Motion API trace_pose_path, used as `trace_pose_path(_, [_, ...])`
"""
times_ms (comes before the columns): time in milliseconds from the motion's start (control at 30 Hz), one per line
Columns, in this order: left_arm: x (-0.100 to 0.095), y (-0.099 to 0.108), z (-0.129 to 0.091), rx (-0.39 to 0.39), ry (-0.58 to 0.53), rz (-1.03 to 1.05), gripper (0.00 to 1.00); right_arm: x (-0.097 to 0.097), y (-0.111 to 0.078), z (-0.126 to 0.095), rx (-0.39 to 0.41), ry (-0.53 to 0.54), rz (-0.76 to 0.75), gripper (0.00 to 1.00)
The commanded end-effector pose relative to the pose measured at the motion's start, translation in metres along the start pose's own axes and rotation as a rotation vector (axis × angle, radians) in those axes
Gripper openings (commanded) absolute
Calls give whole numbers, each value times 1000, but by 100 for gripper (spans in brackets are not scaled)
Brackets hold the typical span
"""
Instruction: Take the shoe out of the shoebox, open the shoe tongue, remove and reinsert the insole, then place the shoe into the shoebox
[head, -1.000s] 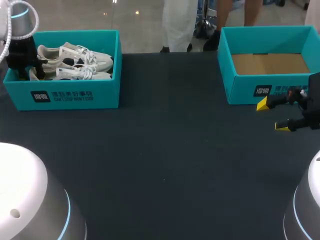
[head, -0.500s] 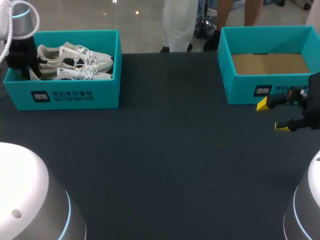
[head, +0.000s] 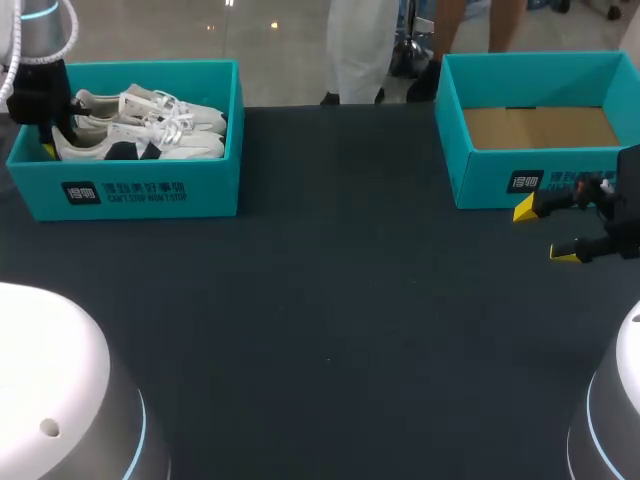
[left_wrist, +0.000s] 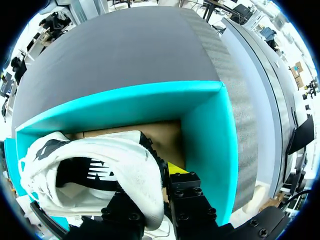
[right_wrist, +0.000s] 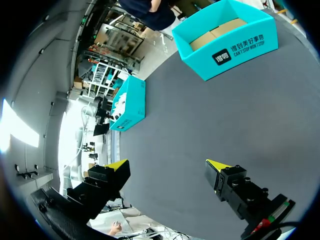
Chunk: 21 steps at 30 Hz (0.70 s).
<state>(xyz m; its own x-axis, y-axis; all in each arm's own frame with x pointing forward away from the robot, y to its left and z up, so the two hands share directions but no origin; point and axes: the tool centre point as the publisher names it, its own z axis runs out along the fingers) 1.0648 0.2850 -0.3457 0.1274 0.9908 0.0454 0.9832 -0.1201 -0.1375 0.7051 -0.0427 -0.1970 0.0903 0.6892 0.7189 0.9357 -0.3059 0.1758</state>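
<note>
left wrist view: left gripper (left_wrist: 152, 184) pinches the shoe (left_wrist: 120, 157) at the heel to lift it; right gripper (right_wrist: 167, 166) hangs wide open.

Middle of the table (head: 330, 300) is a wide open lane between the two teal boxes. Left box (head: 130, 192) is cramped: shoes (head: 160, 112) fill it, and the left gripper (head: 45, 138) sits at its left end pinching the heel of the front shoe (head: 130, 148). Right box (head: 490, 182) is open-topped, floor bare, but the right gripper (head: 541, 232), fingers apart, sits just in front.
</note>
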Motion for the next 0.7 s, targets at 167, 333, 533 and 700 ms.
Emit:
trace_pose_path(167, [0, -19, -34, -21, 11, 22, 0, 0, -1, 0, -1, -2, 1, 100])
trace_pose_path(333, [2, -21, -59, -68, 17, 2, 0, 0, -1, 0, -1, -2, 1, 100])
trace_pose_path(533, [6, -17, -86, -82, -4, -31, 0, 0, -1, 0, -1, -2, 1, 100])
trace_pose_path(700, [14, -20, -109, -55, -41, -48, 0, 0, -1, 0, -1, -2, 1, 100])
